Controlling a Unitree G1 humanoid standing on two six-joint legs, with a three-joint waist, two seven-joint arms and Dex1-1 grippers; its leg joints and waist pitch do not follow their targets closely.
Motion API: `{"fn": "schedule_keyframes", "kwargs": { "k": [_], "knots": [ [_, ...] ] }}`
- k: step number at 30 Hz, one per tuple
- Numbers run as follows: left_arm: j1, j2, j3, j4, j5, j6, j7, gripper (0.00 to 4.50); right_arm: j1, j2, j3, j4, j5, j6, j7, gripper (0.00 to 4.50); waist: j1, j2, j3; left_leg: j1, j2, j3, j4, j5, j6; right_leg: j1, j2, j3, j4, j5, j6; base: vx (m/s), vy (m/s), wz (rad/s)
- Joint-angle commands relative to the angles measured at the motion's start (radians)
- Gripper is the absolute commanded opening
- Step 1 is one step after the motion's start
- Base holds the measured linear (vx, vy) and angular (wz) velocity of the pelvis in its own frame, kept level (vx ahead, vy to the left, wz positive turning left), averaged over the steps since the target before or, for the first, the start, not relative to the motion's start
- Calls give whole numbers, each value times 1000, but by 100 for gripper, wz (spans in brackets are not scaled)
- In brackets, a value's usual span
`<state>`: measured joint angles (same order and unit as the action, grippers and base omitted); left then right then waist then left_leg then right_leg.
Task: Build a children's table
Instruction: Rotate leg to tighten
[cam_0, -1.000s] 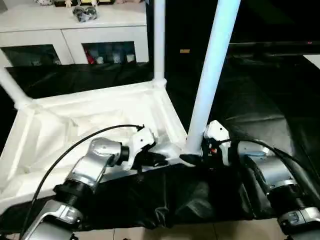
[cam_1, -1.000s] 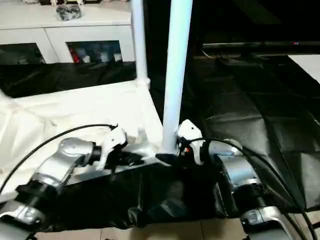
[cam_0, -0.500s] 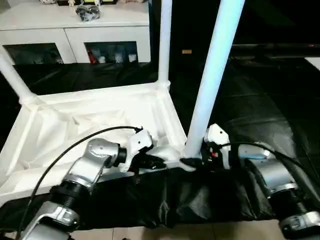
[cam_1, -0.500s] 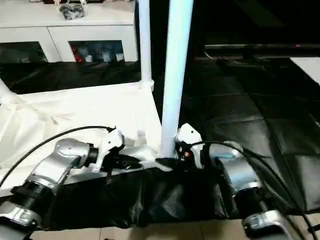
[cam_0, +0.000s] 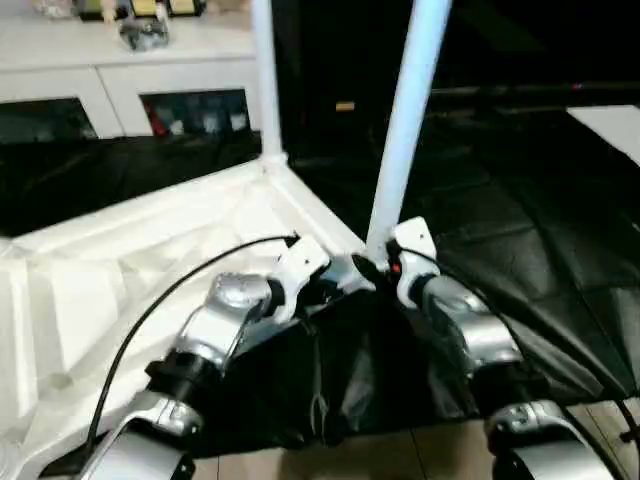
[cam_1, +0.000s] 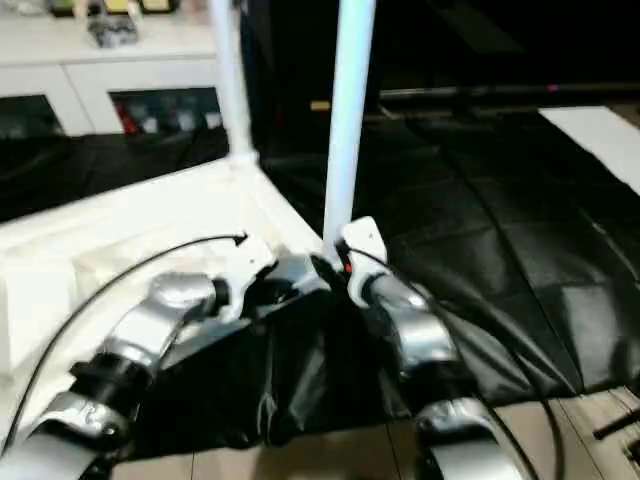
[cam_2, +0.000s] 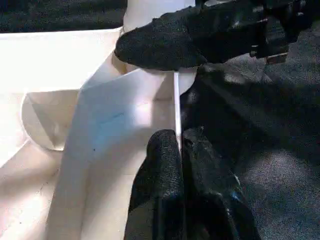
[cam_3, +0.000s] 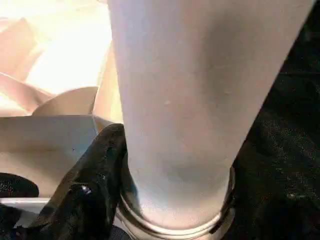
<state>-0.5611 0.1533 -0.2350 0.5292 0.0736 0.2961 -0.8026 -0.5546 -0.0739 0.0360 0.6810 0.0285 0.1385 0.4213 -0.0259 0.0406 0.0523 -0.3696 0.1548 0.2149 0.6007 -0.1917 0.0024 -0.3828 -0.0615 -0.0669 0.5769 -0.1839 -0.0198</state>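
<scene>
The children's table lies upside down, its white ribbed top spread to the left. One white leg stands upright in the far corner. A second leg rises from the near right corner, leaning slightly right. My right gripper is closed around this leg's base, and a black finger presses its side just above the socket ring. My left gripper is shut on the thin rim of the top beside that corner, close to the right gripper's finger.
A white cabinet with glass doors stands at the back left. Black sheeting covers the work table to the right and under the children's table. A black cable loops over my left forearm. Pale floor shows along the front.
The whole picture has shifted left, so the camera moved. Both grippers keep their holds at the near corner, which now sits farther out with my arms more stretched.
</scene>
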Motion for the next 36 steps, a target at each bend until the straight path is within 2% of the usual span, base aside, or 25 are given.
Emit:
{"fn": "schedule_keyframes", "kwargs": {
  "k": [1, 2, 5, 8, 10, 11, 12, 13, 18, 19, 20, 24, 25, 28, 29, 36],
  "knots": [
    [-33, -66, -25, -20, -48, -34, -6, 0, -11, 75, 57, 8, 30, 15, 89, 349, -3, -11, -51, 22, 83, -61, -80, -355, 8, 13, -103, 57, -93, -456, -165, 0, 0, 0],
    [-33, -64, -21, -20, -46, -37, -9, 0, -13, 74, 52, 10, 29, 13, 101, 375, -2, -12, -53, 21, 84, -60, -81, -349, 8, 16, -102, 57, -88, -426, -175, 0, 0, 0],
    [-28, -49, -21, -23, -49, -48, -37, 0, -11, 57, 52, 3, 25, 8, 133, 397, -2, -14, -53, 20, 84, -58, -81, -343, 12, 17, -103, 58, -87, -408, -187, 0, 0, 0],
    [-11, -13, -29, -46, -59, -65, -102, 0, 5, 2, 79, -18, 24, 3, 216, 397, -1, -12, -53, 19, 85, -58, -80, -331, 18, 19, -104, 58, -85, -402, -191, 0, 0, 0],
    [5, 22, -34, -70, -74, -74, -165, 0, 31, -60, 111, -59, 25, -1, 315, 397, 4, -14, -56, 13, 84, -55, -78, -306, 32, 27, -103, 59, -80, -361, -196, 0, 0, 0],
    [15, 47, -39, -83, -82, -88, -211, 0, 51, -105, 130, -90, 29, 1, 388, 397, 7, -12, -56, 15, 86, -54, -78, -293, 41, 26, -104, 60, -79, -343, -203, 0, 0, 0],
    [15, 48, -39, -83, -83, -89, -213, 0, 52, -107, 131, -91, 30, 2, 392, 397, 11, -13, -56, 18, 85, -52, -76, -286, 48, 24, -102, 60, -79, -334, -206, 0, 0, 0],
    [18, 59, -41, -86, -85, -98, -232, 0, 59, -125, 137, -103, 32, 4, 421, 397, 12, -11, -58, 15, 87, -51, -76, -270, 54, 27, -102, 61, -75, -312, -214, 0, 0, 0],
    [37, 116, -44, -109, -103, -106, -332, 0, 106, -244, 175, -183, 43, 5, 629, 397, 34, -8, -62, 18, 92, -45, -73, -203, 75, 31, -97, 58, -63, -216, -238, 0, 0, 0],
    [37, 116, -44, -109, -103, -106, -332, 0, 106, -244, 175, -183, 43, 5, 629, 397, 37, -8, -63, 17, 93, -45, -73, -196, 78, 31, -97, 57, -60, -204, -241, 0, 0, 0],
    [42, 142, -50, -120, -118, -108, -384, 0, 114, -286, 190, -206, 53, 12, 705, 372, 40, -7, -63, 15, 92, -44, -72, -188, 82, 33, -96, 56, -57, -192, -248, 0, 0, 0],
    [44, 165, -55, -127, -133, -109, -435, 0, 115, -319, 209, -227, 66, 32, 778, 359, 47, -6, -61, 17, 93, -44, -73, -199, 80, 32, -97, 55, -61, -223, -245, 0, 0, 0],
    [43, 170, -55, -126, -135, -109, -446, 0, 113, -323, 212, -228, 66, 35, 789, 335, 50, -6, -60, 18, 94, -44, -74, -209, 72, 30, -97, 55, -63, -244, -240, 0, 0, 0],
    [41, 175, -56, -126, -137, -107, -457, 0, 109, -327, 221, -232, 64, 40, 801, 324, 54, -7, -58, 22, 94, -46, -77, -233, 48, 28, -98, 56, -67, -287, -229, 0, 0, 0],
    [41, 177, -57, -126, -139, -107, -460, 0, 109, -327, 223, -234, 63, 42, 804, 308, 54, -7, -58, 23, 94, -47, -77, -239, 40, 27, -97, 57, -67, -292, -227, 0, 0, 0],
    [39, 173, -57, -124, -143, -109, -461, 0, 122, -313, 232, -254, 72, 59, 815, 271, 54, -8, -60, 20, 93, -47, -77, -227, 41, 29, -98, 57, -65, -273, -228, 0, 0, 0]
  ]
}}
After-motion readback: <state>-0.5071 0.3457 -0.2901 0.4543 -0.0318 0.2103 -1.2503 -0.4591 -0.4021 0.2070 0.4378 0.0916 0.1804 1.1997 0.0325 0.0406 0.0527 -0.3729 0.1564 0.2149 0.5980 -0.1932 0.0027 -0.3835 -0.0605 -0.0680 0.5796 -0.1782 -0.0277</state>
